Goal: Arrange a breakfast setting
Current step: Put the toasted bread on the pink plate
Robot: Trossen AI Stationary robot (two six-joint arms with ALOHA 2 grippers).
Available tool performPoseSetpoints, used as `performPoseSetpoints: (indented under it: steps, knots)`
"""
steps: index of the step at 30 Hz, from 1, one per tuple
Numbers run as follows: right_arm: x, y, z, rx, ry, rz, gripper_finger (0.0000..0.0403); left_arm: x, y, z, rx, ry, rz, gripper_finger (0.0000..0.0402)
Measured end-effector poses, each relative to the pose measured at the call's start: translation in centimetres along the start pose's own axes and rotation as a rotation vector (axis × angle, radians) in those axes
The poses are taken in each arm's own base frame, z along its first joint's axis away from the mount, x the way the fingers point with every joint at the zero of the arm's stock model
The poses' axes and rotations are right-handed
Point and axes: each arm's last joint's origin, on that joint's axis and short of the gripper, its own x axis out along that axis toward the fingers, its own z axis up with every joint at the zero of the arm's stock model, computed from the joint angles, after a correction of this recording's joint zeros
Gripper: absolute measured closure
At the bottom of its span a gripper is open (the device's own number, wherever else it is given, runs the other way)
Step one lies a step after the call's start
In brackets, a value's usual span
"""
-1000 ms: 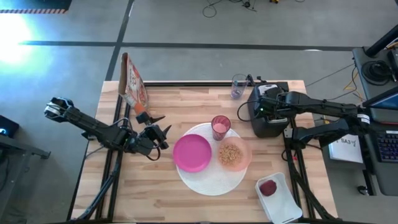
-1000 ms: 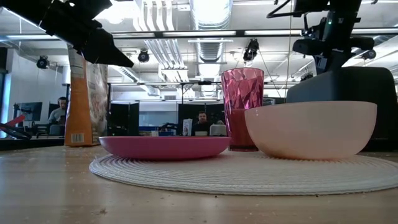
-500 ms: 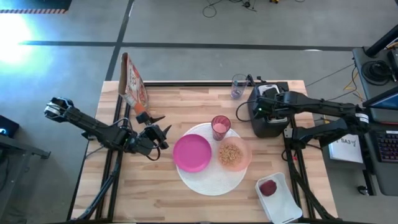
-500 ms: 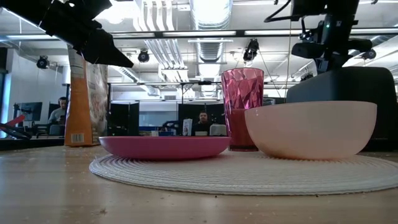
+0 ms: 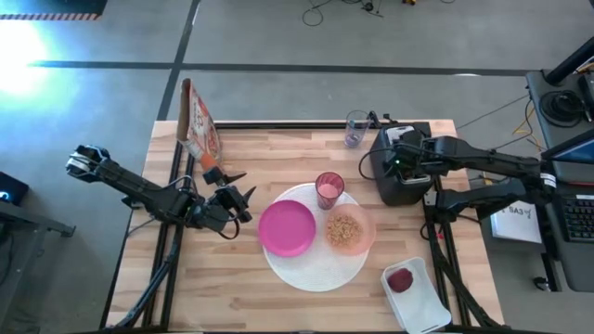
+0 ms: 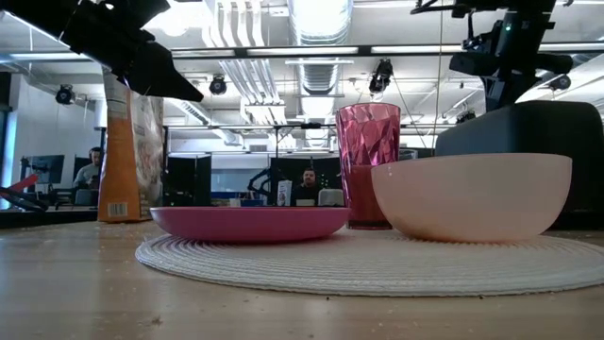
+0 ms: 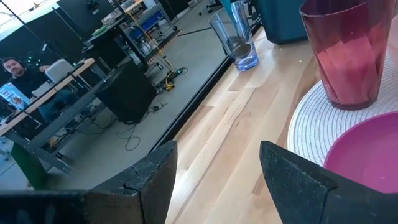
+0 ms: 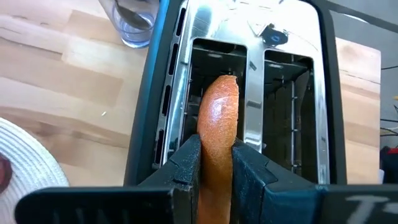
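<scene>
Bright pink plate point(image 5: 287, 228) and see-through peach bowl point(image 5: 351, 231) with tan cereal point(image 5: 344, 229), on a round white mat point(image 5: 316, 267) with a woven ring pattern. Pink tumbler point(image 5: 329, 190) with cut-glass facets, clear bluish glass point(image 5: 356, 129), dark red fruit point(image 5: 400, 279) in a white tray point(image 5: 422, 307). Golden-brown bagel point(image 8: 217, 124) over a black toaster point(image 8: 163, 81) with shiny silver slots, all on a pale striped wood table point(image 5: 232, 288).

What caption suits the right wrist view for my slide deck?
The right hand grips a bagel half on edge above a slot of the black toaster, beside a clear glass.
</scene>
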Motion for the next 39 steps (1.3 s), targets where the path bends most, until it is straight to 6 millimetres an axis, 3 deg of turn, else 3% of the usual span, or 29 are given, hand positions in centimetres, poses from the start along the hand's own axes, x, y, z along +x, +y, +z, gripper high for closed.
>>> performPoseSetpoints:
  steps: [6, 23, 30, 39]
  knots:
    - [-1.2, -0.2, 0.8, 0.008, -0.044, 0.028, 0.0347, 0.0, 0.0, 0.1, -0.015, -0.007, -0.001, 0.0189]
    - [-7.7, -0.9, 5.2, 0.023, -0.275, 0.153, 0.0347, 0.0, 0.0, 0.4, -0.041, -0.020, -0.002, 0.0189]
    - [-7.7, 1.6, 5.9, -0.064, -0.240, 0.506, 0.0347, 0.0, 0.0, 0.6, -0.064, -0.032, -0.003, 0.0189]
    - [-7.6, 6.9, 6.1, -0.275, -0.281, 0.991, 0.0347, 0.0, 0.0, 0.7, -0.093, -0.038, -0.004, 0.0189]
